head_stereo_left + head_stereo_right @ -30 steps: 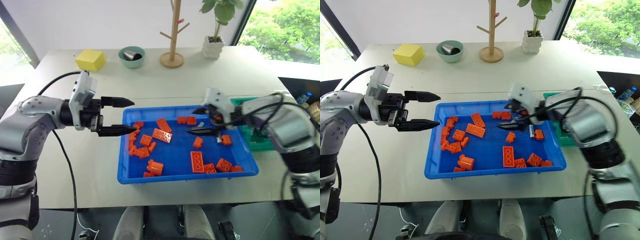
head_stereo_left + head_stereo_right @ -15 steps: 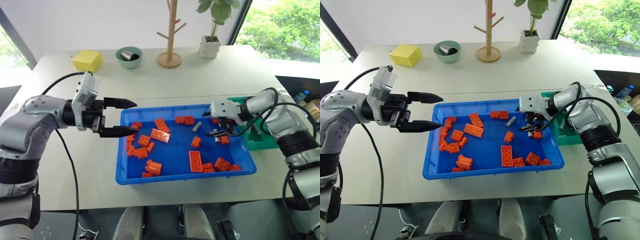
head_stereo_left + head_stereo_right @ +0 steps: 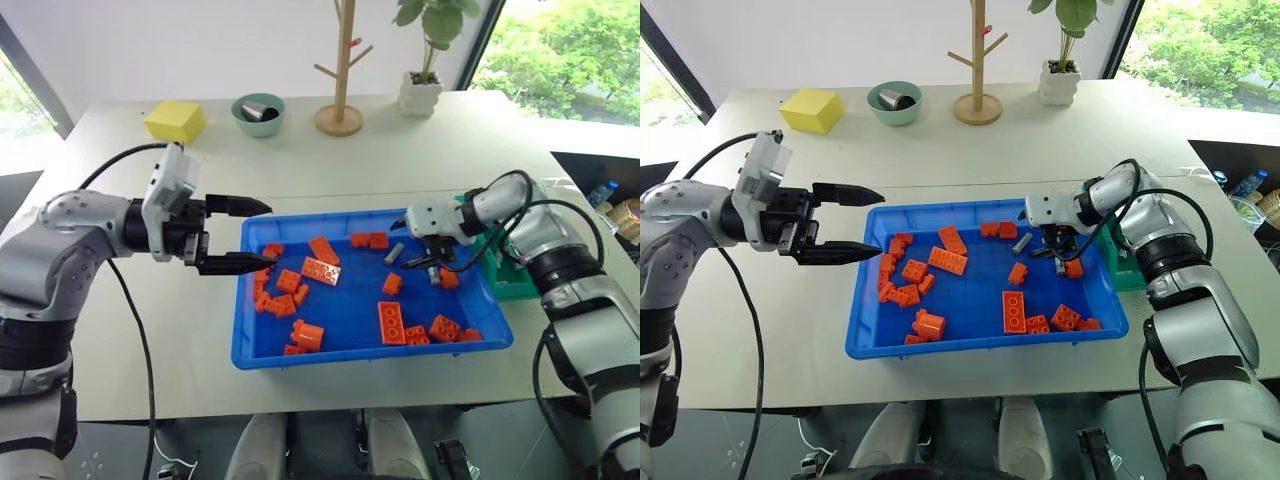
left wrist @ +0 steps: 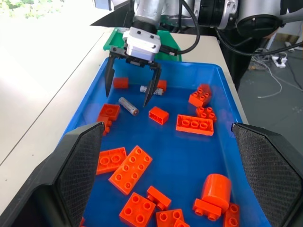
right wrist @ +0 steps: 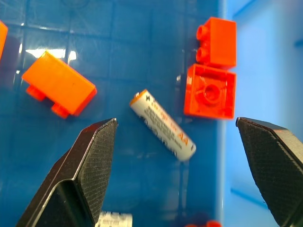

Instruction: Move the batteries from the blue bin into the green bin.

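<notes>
Right end effector [image 4: 131, 85]: its two black fingers spread wide, holding nothing, pointing down into the large shallow bright-blue plastic bin [image 3: 350, 320] at its far right part.
Battery below it: a small silver-grey metal cylinder [image 5: 163, 124] lies flat on the bin floor between the spread fingers (not touched), just beside two orange toy bricks [image 5: 213, 71].
Second battery: another silver-grey cylinder [image 4: 151, 88] lies close by, near a fingertip.
Left end effector [image 3: 235, 235]: fingers apart, empty, held level at the blue bin's left rim.
Green bin [image 3: 505, 275]: small deep green plastic bin on the pale tabletop [image 3: 300, 160], right of the blue bin, partly behind the right arm.
</notes>
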You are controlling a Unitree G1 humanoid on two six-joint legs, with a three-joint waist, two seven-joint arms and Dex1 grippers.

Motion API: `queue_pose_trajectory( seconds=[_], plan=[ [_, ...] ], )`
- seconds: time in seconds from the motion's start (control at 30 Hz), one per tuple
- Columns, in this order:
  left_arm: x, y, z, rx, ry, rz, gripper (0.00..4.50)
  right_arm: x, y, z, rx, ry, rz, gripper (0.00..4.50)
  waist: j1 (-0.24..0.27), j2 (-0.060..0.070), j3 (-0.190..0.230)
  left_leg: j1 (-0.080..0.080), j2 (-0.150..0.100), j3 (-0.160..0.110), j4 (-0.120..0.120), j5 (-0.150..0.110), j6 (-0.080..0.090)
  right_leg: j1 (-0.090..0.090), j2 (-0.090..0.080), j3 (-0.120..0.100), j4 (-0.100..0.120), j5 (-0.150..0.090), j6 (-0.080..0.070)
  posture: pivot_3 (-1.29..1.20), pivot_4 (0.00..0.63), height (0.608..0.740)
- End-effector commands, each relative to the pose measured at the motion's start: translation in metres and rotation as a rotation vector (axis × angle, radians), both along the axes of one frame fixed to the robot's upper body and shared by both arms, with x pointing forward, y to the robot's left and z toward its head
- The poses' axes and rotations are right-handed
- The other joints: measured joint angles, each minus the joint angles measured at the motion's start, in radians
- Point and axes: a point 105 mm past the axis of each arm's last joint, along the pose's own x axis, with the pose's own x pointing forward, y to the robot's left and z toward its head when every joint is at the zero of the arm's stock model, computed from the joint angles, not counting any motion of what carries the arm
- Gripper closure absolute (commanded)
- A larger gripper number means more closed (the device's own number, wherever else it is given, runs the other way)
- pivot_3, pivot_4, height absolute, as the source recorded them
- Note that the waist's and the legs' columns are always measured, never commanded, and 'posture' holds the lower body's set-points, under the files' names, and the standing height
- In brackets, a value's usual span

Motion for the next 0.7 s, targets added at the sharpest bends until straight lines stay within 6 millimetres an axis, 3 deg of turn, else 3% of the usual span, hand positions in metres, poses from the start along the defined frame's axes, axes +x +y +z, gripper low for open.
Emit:
queue_pose_trajectory(
  seconds=[0.03, 0.13, 0.23, 0.43, 0.7],
  plan=[
    [-0.003, 0.003, 0.013, -0.007, -0.06, 0.004, 0.0, 0.001, 0.0, 0.004, -0.011, -0.01, 0.023, 0.37, 0.001, 0.0, 0.0, 0.0, 0.0, 0.0, 0.0, 0.0, 0.0, 0.0, 0.0, 0.0, 0.0, 0.0, 0.0, 0.0, 0.15, 0.702],
    [-0.004, 0.003, 0.013, -0.006, -0.062, 0.007, 0.0, 0.001, -0.003, -0.005, -0.034, 0.013, 0.015, 0.37, 0.002, 0.0, 0.0, 0.0, 0.0, 0.0, 0.0, 0.0, 0.0, 0.0, 0.0, 0.0, 0.0, 0.0, 0.0, 0.0, 0.15, 0.702],
    [-0.004, 0.004, 0.014, -0.008, -0.065, 0.012, 0.0, 0.001, -0.006, -0.009, -0.031, 0.035, 0.002, 1.2, 0.001, 0.0, 0.0, 0.0, 0.0, 0.0, 0.0, 0.0, 0.0, 0.0, 0.0, 0.0, 0.0, 0.0, 0.0, 0.0, 0.15, 0.702],
    [-0.005, 0.005, 0.014, -0.01, -0.068, 0.018, 0.0, -0.006, -0.005, -0.011, 0.005, 0.073, 0.006, 4.35, 0.0, 0.0, 0.0, 0.001, 0.0, 0.0, 0.0, 0.0, 0.0, 0.001, 0.0, 0.0, 0.0, 0.0, 0.0, 0.0, 0.15, 0.702],
    [0.0, 0.002, 0.015, -0.017, -0.073, 0.011, 0.0, -0.008, -0.009, -0.008, 0.026, 0.083, -0.033, 4.49, 0.001, 0.0, 0.0, 0.001, 0.0, 0.0, 0.0, 0.0, 0.0, 0.001, 0.0, 0.0, 0.0, 0.0, 0.0, 0.0, 0.15, 0.702]
  ],
)
